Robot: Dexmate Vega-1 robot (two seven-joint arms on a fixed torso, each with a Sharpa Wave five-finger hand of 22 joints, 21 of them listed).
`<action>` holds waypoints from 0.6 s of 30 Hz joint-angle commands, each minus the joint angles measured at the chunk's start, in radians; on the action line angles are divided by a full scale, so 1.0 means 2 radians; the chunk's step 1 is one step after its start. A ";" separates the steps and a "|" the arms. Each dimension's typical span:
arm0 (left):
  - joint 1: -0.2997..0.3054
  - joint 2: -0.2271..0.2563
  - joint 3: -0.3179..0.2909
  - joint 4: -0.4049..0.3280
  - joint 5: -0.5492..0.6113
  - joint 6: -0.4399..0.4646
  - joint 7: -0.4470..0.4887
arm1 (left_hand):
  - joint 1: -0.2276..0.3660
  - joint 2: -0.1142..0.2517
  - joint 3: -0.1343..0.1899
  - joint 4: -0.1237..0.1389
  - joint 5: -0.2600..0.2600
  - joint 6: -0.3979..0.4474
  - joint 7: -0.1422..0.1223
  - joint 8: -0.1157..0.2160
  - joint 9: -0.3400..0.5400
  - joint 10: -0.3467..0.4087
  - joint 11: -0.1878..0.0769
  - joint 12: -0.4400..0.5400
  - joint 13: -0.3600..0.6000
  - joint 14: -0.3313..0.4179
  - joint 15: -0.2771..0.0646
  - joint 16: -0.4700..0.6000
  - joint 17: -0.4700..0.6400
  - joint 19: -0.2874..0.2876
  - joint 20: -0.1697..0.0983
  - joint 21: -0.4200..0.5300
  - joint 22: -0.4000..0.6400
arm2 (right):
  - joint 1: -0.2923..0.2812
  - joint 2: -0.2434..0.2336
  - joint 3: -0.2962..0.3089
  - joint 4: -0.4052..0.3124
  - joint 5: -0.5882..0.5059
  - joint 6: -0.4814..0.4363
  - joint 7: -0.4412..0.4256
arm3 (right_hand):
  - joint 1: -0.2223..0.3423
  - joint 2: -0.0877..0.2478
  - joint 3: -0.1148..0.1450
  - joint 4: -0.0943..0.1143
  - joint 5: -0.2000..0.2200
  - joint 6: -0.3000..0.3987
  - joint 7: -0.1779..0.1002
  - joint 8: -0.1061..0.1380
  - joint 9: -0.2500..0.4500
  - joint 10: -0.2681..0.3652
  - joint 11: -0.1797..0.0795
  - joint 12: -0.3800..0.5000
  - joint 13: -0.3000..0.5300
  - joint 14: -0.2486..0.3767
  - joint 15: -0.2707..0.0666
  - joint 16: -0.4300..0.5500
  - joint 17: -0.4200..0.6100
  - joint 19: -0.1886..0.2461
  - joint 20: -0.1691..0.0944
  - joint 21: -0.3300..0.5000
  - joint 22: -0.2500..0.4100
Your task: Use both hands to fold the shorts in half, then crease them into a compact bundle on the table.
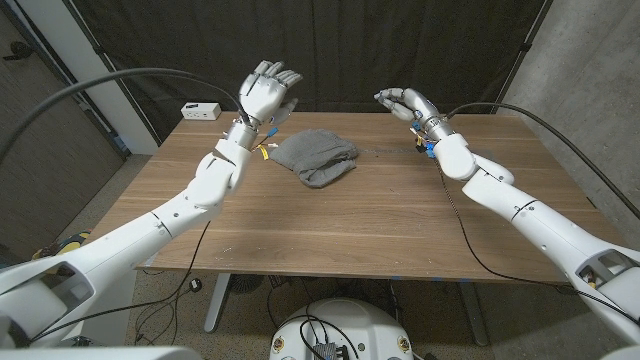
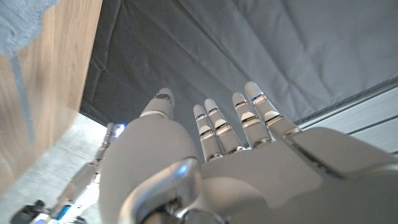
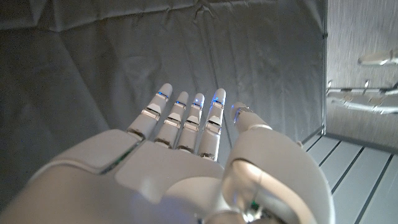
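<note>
Dark curtain [image 1: 400, 50] hangs behind the wooden table [image 1: 380, 230] I am working over, and grey concrete wall shows at the far right. On the head view I see the grey shorts [image 1: 317, 156] lying as a folded, rumpled bundle on the far half of the tabletop, a little toward my left side of centre. My left hand [image 1: 266, 96] is lifted above the table just beside the shorts, on their left, back of the hand towards my head, fingers spread and holding nothing; the left wrist view shows its fingers [image 2: 214, 127] reaching straight out against the curtain, with a corner of the grey cloth at the frame's edge. My right hand [image 1: 408, 104] is raised over the far edge of the table, well apart from the shorts on their right, fingers extended and gently curved, nothing in it; its wrist view confirms straight, empty fingers [image 3: 186, 118]. A small white box [image 1: 201, 110] sits on the far left corner of the table.
</note>
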State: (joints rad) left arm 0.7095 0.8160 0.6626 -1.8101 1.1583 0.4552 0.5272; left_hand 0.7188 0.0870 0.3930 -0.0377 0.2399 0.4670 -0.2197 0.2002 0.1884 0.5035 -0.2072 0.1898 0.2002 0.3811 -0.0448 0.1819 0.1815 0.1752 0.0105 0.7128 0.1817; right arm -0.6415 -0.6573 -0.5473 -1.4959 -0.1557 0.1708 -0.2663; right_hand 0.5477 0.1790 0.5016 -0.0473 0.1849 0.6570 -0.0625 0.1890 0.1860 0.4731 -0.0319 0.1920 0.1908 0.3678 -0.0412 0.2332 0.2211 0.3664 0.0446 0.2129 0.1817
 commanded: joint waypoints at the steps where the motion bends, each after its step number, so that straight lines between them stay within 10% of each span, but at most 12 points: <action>1: 0.062 -0.014 -0.075 -0.035 -0.159 -0.023 0.026 | -0.005 0.000 0.003 -0.002 -0.002 0.007 0.000 0.005 0.001 -0.003 0.000 0.005 0.001 0.003 -0.080 0.004 0.000 0.001 0.007 0.000 0.002 | -0.034 0.011 0.042 -0.006 0.080 0.020 0.000 | 0.005 0.001 0.001 -0.002 -0.001 0.000 0.002 0.002 0.000 0.001 0.004 0.000 0.002 -0.001 -0.025 0.003 0.002 0.001 0.003 0.000 0.000; 18: 0.115 -0.053 -0.193 -0.034 -0.463 -0.137 -0.011 | -0.016 0.021 0.017 -0.004 -0.022 -0.008 0.042 -0.007 0.000 -0.021 0.041 0.005 0.002 -0.014 -0.049 0.002 0.002 -0.025 0.029 -0.010 0.005 | -0.069 0.031 0.076 -0.003 0.182 0.042 0.010 | 0.005 0.003 0.000 -0.002 -0.003 -0.018 0.010 -0.005 0.000 -0.011 0.017 -0.003 0.002 -0.007 -0.015 0.004 0.006 -0.002 0.012 -0.001 0.000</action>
State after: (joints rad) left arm 0.8700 0.7582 0.4217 -1.8792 0.6380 0.3238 0.5638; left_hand 0.6899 0.1159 0.4160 -0.0474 0.2031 0.4556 -0.1538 0.1921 0.1859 0.4656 -0.1472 0.1975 0.2020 0.3647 -0.0429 0.1851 0.1817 0.1371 0.0594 0.6994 0.1881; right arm -0.7320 -0.6180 -0.4420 -1.5017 0.0792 0.2242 -0.2638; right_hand 0.5532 0.1845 0.5025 -0.0482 0.1810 0.6343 -0.0404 0.1843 0.1860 0.4604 -0.0047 0.1913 0.1933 0.3616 -0.0460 0.2370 0.2304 0.3631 0.0625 0.2129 0.1817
